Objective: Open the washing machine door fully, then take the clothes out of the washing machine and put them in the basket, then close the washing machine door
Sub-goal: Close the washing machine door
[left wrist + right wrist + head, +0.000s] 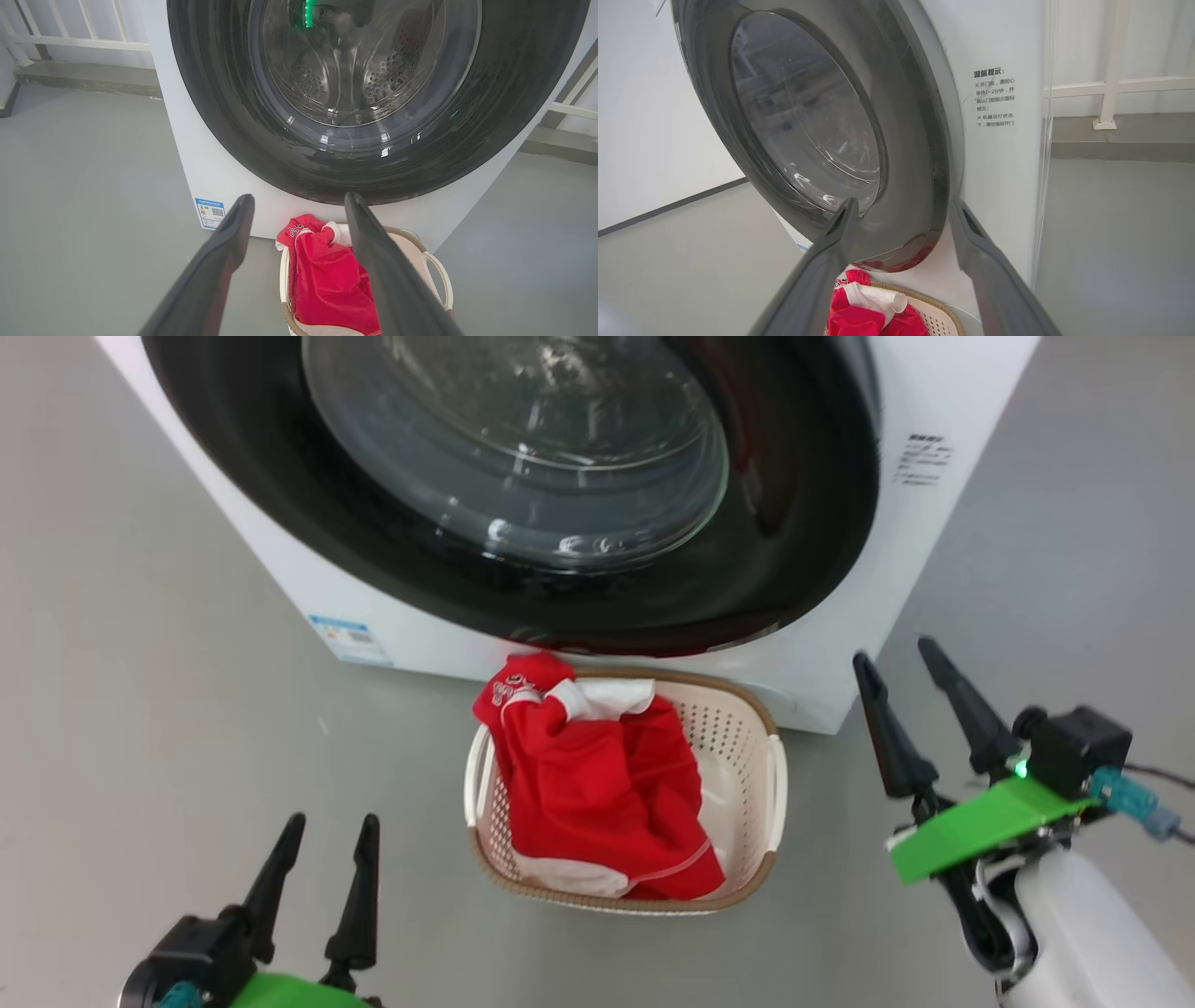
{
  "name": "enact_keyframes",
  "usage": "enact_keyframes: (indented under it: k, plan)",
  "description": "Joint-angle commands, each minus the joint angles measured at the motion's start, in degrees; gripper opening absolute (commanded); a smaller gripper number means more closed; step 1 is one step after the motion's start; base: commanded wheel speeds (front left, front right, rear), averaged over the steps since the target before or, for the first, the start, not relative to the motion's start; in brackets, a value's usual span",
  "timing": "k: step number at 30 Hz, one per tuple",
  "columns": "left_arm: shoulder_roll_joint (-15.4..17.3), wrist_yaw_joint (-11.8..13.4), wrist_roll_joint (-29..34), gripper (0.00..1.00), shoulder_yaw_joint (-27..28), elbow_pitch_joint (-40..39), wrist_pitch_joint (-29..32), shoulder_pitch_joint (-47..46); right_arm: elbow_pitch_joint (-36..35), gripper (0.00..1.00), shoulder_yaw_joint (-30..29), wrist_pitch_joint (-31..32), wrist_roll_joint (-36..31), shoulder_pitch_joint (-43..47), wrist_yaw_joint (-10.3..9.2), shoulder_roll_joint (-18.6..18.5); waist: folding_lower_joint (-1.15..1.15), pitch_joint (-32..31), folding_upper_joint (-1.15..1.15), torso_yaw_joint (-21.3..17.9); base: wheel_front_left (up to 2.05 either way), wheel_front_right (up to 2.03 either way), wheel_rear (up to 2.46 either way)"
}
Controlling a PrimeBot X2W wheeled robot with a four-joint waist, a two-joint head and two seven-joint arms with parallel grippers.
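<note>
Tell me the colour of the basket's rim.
Brown, woven-look, around the cream basket; clearest in the head view.

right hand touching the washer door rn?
Apart. Head view: the open right hand is off to the side, and the washing machine white front shows between its fingertips and the washing machine door black rim.

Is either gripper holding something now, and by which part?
Nothing is held. The left gripper and the right gripper are both open and empty; the clothes lie in the basket.
</note>
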Motion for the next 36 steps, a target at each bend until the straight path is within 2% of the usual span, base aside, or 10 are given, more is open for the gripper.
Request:
enact_keyframes:
  k: [1,18,36]
  plan:
    - [1.54,0.03,0.39,1.00,2.21,-1.13,-0.70,0.26,-1.62,1.00,1.12,-0.36,-0.46,0.87,-0.06,0.19,0.00,-1.84,0.00,-1.77,0.00,0.00,0.00]
    - [3.26,0.03,0.66,1.00,4.06,-1.59,-0.70,3.45,-2.87,1.00,-0.41,-0.36,-0.59,10.89,-0.06,-0.01,0.00,-5.82,0.00,-7.11,0.00,0.00,0.00]
    - [3.97,0.03,0.81,1.00,6.04,-2.69,-0.70,6.36,-4.55,1.00,-3.66,-0.36,-1.10,19.01,-0.06,0.25,0.00,-8.82,0.00,-10.51,0.00,0.00,0.00]
